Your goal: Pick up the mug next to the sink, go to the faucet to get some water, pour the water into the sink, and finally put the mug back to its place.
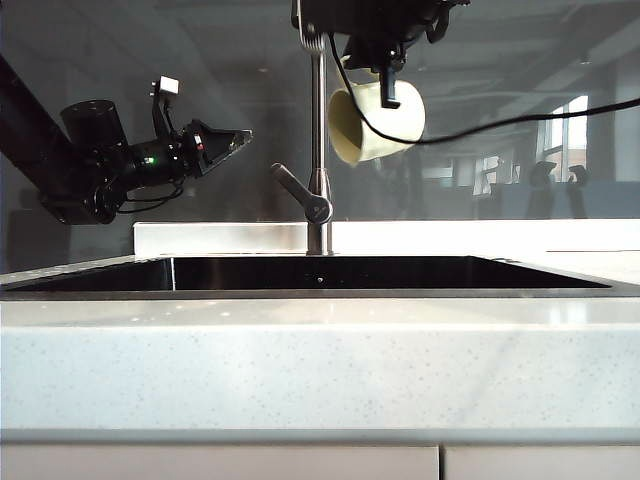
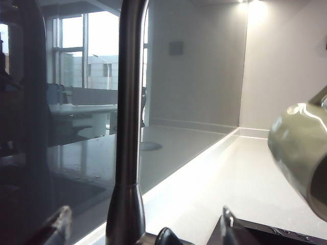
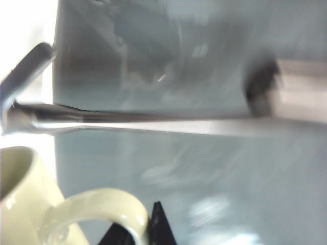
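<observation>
The pale cream mug (image 1: 372, 125) hangs high over the dark sink (image 1: 320, 273), just right of the steel faucet (image 1: 318, 140). It is tipped on its side with its mouth toward the faucet stem. My right gripper (image 1: 388, 88) comes down from above and is shut on the mug's loop handle (image 3: 97, 206), one dark fingertip (image 3: 158, 224) showing beside it. My left gripper (image 1: 238, 139) hovers left of the faucet, open and empty, apart from the stem. In the left wrist view the faucet (image 2: 130, 127) stands ahead between its fingertips (image 2: 61, 220), and the mug (image 2: 301, 153) is at the far side.
The faucet's lever handle (image 1: 300, 190) angles out low on the left of the stem. A dark glossy wall (image 1: 480, 150) rises behind a white ledge (image 1: 220, 238). A black cable (image 1: 520, 120) trails right from the right arm. The speckled counter (image 1: 320, 360) fronts the sink.
</observation>
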`<state>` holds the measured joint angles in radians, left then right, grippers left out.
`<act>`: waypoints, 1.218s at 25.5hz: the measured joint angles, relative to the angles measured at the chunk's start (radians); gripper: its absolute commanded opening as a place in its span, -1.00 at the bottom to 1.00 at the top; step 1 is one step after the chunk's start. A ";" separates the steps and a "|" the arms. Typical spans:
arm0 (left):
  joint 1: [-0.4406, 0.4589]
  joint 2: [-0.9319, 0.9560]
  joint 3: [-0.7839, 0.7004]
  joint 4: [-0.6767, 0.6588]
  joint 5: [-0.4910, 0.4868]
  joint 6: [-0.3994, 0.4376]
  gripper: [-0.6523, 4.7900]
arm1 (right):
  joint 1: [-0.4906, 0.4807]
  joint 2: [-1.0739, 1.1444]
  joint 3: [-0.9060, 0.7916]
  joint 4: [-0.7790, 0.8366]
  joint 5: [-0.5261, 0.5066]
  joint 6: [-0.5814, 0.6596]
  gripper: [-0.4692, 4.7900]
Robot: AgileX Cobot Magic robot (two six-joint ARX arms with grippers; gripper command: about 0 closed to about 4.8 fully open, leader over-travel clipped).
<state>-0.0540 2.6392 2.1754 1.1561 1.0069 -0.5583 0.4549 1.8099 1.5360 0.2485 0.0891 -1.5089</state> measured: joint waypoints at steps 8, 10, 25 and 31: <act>0.000 0.000 0.000 0.000 0.000 0.000 0.60 | -0.026 0.000 0.000 -0.016 0.169 0.723 -0.83; 0.000 0.000 0.000 0.000 0.000 0.000 0.60 | -0.056 -0.005 0.000 -0.062 0.163 0.874 -0.83; 0.000 0.000 0.000 0.000 0.000 0.000 0.60 | -0.467 -0.278 -0.958 0.769 0.095 1.624 -0.83; -0.001 0.000 0.001 0.000 0.000 0.000 0.60 | -0.568 -0.280 -1.089 0.890 0.092 1.651 -0.83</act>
<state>-0.0551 2.6392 2.1765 1.1561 1.0069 -0.5587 -0.1127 1.5303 0.4469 1.1385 0.1810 0.1425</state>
